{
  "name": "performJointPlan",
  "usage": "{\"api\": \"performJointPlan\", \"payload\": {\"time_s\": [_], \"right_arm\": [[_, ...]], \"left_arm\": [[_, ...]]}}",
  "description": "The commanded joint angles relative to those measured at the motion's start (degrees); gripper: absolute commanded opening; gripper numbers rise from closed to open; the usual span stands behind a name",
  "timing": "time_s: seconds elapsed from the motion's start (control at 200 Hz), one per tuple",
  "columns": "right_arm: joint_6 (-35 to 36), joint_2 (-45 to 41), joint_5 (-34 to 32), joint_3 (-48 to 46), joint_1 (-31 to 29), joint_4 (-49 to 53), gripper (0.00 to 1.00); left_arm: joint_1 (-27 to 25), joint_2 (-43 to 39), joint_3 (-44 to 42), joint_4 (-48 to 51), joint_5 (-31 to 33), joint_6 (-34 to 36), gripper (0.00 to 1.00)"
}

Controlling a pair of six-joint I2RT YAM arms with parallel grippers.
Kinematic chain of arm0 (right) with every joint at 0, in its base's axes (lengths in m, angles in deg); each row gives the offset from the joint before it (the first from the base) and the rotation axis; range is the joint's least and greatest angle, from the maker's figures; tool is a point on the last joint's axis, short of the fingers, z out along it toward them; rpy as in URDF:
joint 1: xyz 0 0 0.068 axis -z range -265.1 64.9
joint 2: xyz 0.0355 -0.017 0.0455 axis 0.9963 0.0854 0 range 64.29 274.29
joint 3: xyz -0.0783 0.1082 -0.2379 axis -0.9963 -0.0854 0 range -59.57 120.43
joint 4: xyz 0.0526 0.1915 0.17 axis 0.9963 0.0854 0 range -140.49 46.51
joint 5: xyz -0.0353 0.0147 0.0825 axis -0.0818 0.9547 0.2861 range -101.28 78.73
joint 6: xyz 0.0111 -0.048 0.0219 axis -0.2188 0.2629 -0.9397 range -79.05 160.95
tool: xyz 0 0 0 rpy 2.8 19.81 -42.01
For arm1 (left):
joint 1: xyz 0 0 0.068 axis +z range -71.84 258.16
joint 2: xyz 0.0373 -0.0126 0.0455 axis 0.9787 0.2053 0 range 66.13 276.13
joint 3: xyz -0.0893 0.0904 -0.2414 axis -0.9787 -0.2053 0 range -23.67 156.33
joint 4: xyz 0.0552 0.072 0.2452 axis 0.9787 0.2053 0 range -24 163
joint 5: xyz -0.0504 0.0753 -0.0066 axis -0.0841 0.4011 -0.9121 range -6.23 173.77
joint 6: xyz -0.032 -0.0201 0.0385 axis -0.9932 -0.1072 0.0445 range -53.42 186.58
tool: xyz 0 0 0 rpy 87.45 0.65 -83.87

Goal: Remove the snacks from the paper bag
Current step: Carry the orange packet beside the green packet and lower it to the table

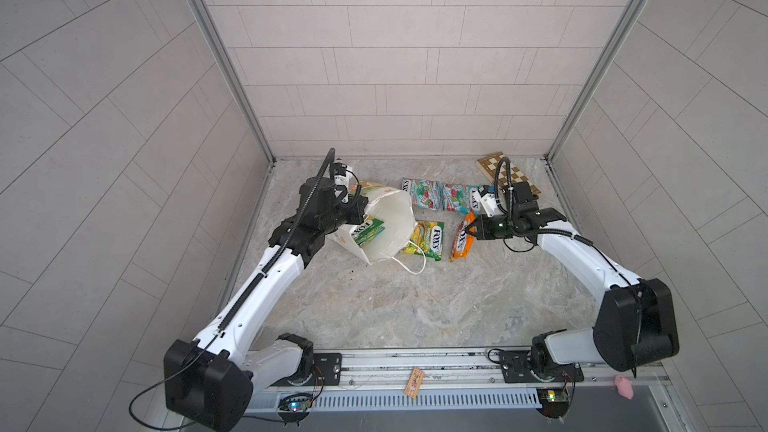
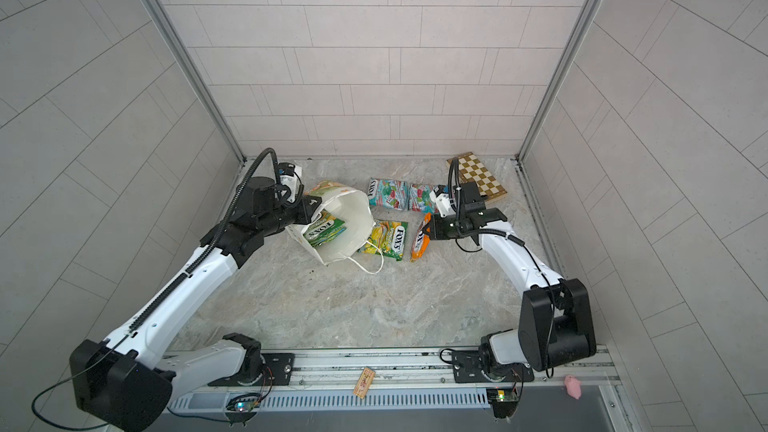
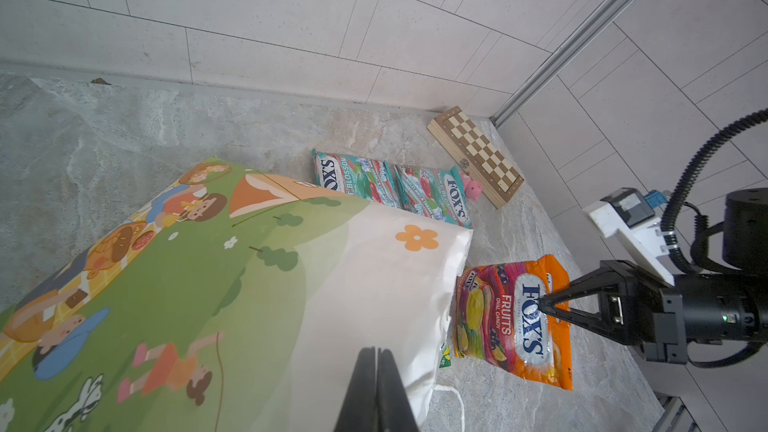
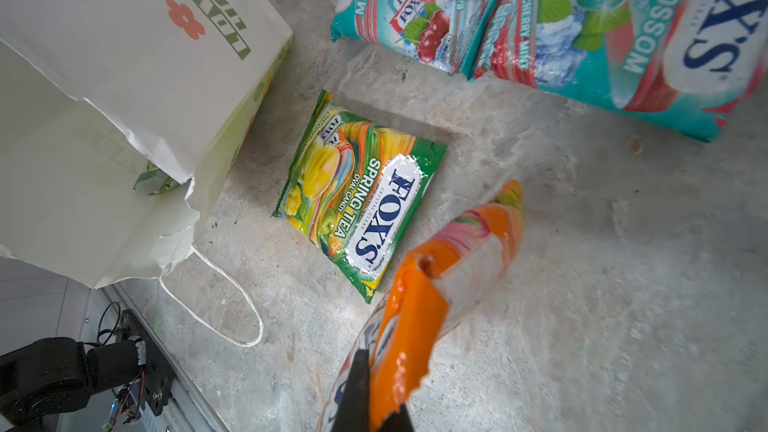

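The left gripper (image 3: 376, 361) is pinched shut on the rim of the paper bag (image 1: 392, 218), which tips open mid-table with a green packet (image 1: 368, 231) inside. At the bag's three o'clock lies a second green packet (image 1: 428, 238). Beyond it the right gripper (image 3: 549, 309) is clamped on the orange packet (image 1: 462, 243). Teal packets (image 1: 422, 195) lie at one o'clock.

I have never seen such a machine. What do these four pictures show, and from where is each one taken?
Two white-and-black robot arms stand at a grey marbled table. Two pictures look down on the whole scene from above; the other two come from a camera on each arm's wrist. The left gripper is shut on the wall of the tilted white paper carrier bag; a green-yellow candy packet shows inside. The right gripper is shut on the orange-pink candy packet. On the table lie two teal candy packets, another green-yellow packet and a folded wooden chessboard.
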Motion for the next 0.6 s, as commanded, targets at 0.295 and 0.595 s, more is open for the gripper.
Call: {"api": "performJointPlan", "payload": {"time_s": [0.295,0.595], "right_arm": [[5.3,6.7,-0.2,1.4,3.2,2.7,0.00],[10.6,11.6,-12.5,6.1,3.7,13.3,0.00]], "left_arm": [[0.0,-0.3,1.6,0.7,0.5,0.6,0.00],[0.0,0.3,1.6,0.7,0.3,0.5,0.00]]}}
